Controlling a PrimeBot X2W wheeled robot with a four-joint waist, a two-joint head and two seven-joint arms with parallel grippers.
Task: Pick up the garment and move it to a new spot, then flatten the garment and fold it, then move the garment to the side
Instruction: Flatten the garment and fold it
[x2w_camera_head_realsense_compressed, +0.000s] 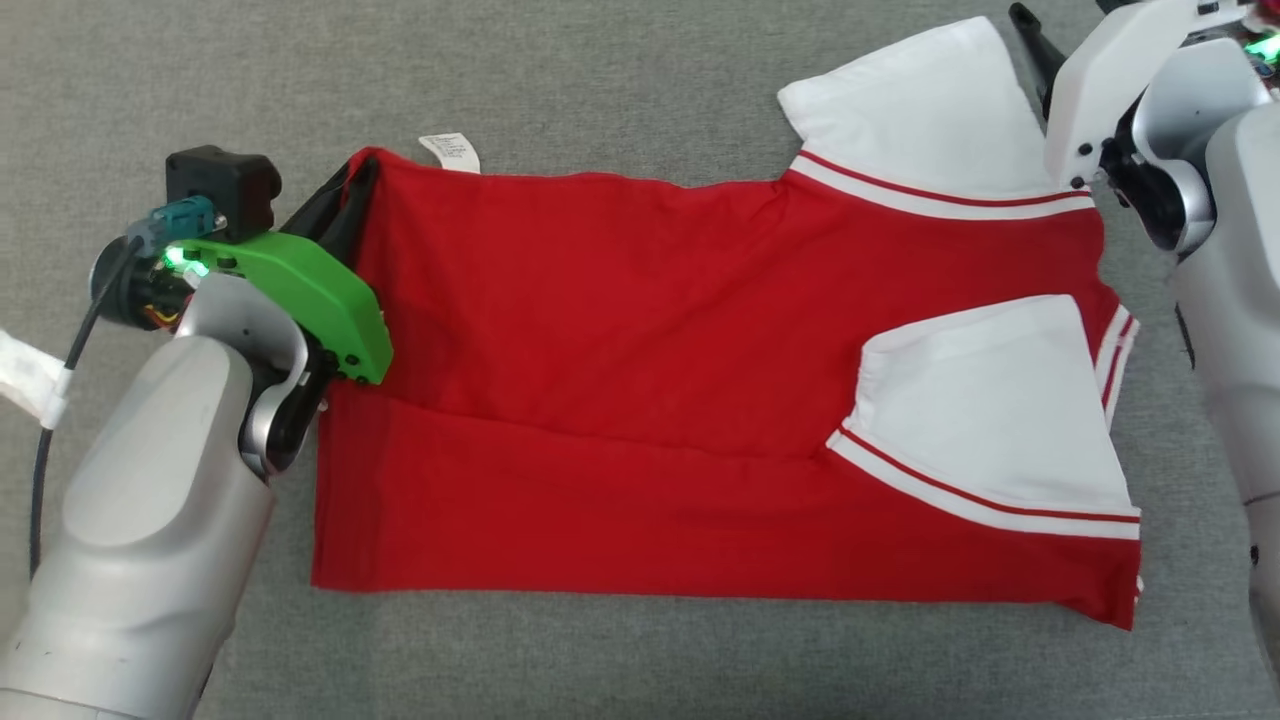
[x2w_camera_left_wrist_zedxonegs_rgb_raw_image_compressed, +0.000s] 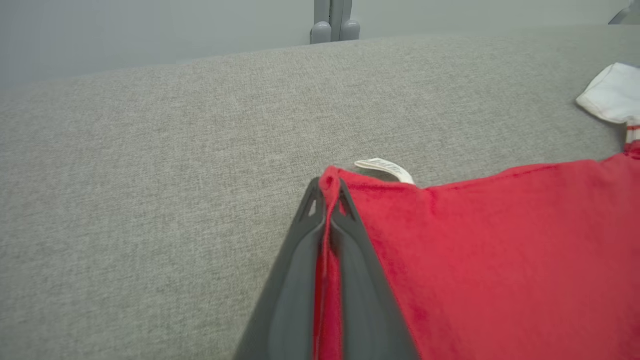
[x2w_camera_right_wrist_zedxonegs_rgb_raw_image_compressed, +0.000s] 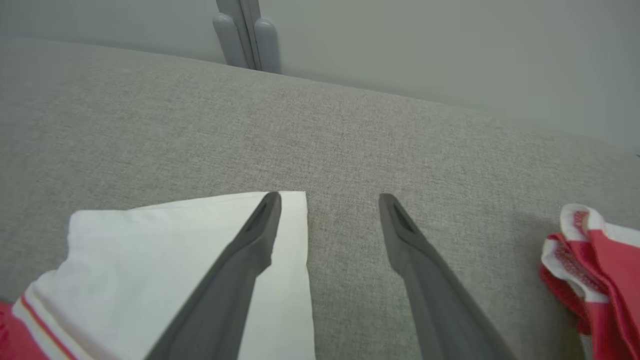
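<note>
Left jaws clamped on corner of red white-sleeved jersey T-shirt (x2w_camera_head_realsense_compressed: 620, 330) beside its small white tag (x2w_camera_head_realsense_compressed: 452, 152), right jaws apart and empty; lifting one-sided could skew the fold or slip.

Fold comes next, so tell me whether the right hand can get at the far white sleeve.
Probably yes: the right hand is open, one finger over the white sleeve near its corner, the other over bare grey cloth; nothing lies between.
</note>
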